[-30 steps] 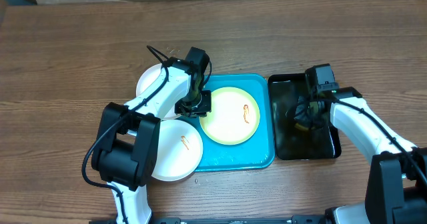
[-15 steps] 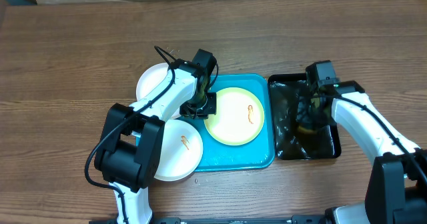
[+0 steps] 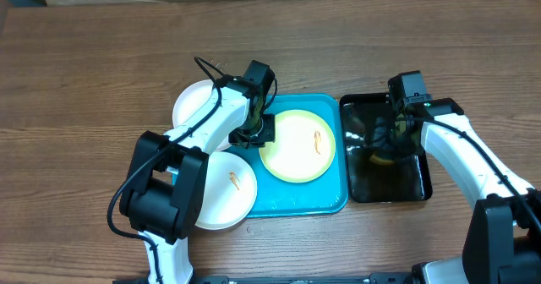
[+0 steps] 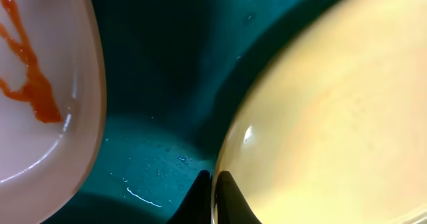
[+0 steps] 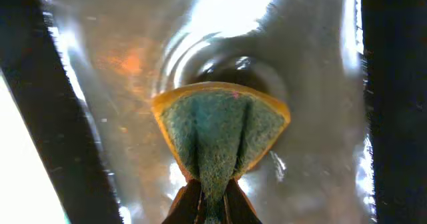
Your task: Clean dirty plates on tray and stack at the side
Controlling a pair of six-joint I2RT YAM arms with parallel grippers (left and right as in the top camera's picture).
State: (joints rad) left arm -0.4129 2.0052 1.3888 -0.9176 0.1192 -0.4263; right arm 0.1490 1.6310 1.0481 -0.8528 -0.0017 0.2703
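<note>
There are three plates in total: one white plate (image 3: 191,106), a second white plate (image 3: 221,201) and one plate with a yellow-green rim (image 3: 292,157). There are two trays: one turquoise tray (image 3: 296,201) and one black tray (image 3: 397,187). I count one sponge (image 5: 217,127). The robot arms are two, a left arm (image 3: 203,128) and a right arm (image 3: 461,153). There is one desk (image 3: 84,81).
</note>
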